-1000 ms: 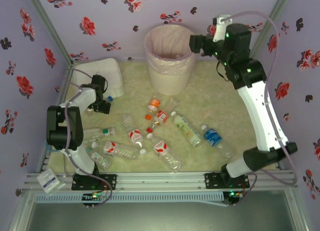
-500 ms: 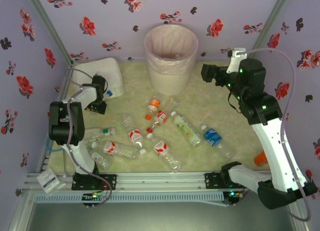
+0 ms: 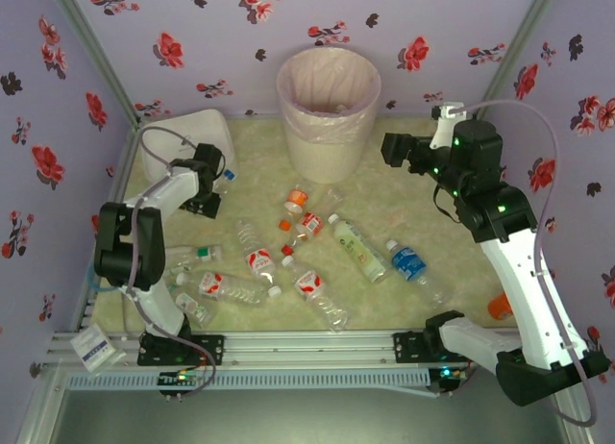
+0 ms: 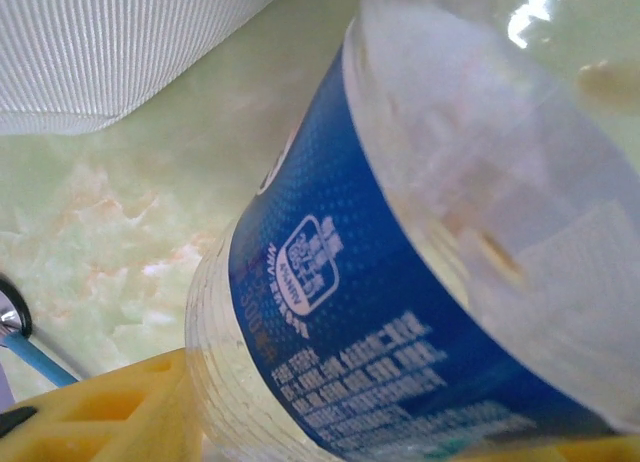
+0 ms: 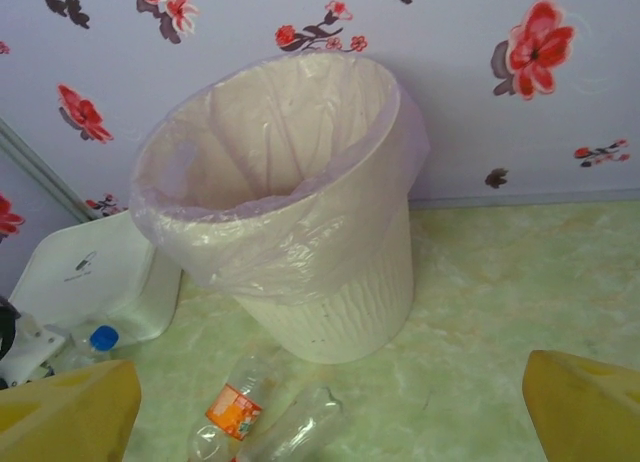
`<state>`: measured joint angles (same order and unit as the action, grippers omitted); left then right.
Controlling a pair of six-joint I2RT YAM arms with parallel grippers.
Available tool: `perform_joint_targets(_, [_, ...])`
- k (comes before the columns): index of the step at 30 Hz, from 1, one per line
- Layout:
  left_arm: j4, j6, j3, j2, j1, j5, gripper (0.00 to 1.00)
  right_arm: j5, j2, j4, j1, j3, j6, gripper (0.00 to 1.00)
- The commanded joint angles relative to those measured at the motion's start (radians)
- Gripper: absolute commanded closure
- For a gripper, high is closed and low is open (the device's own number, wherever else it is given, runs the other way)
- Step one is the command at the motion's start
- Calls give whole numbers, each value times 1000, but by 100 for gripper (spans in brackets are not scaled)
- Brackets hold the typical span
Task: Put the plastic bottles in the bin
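Surface [image 3: 423,204]: pale green, marbled, enclosed by flowered lilac walls [image 3: 221,31]. Bin [image 3: 329,141]: tall, round, pale pink, with a thin pink liner folded over its rim. It stands upright at the top centre of the overhead view and at the centre of my right wrist view. White lidded box [image 3: 178,141]: rounded, upper left of the overhead view, well left of the bin. Plastic bottles [image 3: 356,245]: clear, lying on their sides, scattered across the middle and lower left of the overhead view, below the bin and apart from it; red, green and blue labels among them. My right gripper [image 3: 392,148]: raised to the right of the bin, fingers wide apart, nothing between them. My left gripper [image 3: 205,192]: just below the white lidded box, clamped on a blue-labelled bottle [image 4: 380,312] that presses against both yellow fingers. Its blue cap [image 3: 228,174] sits just beside the box's lower right corner.
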<state>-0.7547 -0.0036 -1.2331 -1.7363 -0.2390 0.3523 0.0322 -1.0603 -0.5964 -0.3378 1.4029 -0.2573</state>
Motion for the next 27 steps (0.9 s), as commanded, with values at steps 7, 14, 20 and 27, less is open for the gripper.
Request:
perform_joint_targets(7, [12, -153, -17, 289, -196, -284, 61, 282, -33, 175, -17, -85, -163, 9])
perform_joint_targets(14, [141, -218, -45, 345, -372, -490, 62, 298, -107, 289, -170, -96, -192, 12])
perform_joint_targets(20, [245, -264, -69, 342, -472, -586, 63, 277, -191, 315, -229, -73, -179, 12])
perform_joint_targets(27, [264, -263, -88, 320, -495, -604, 63, 299, -238, 348, -234, -74, -196, 21])
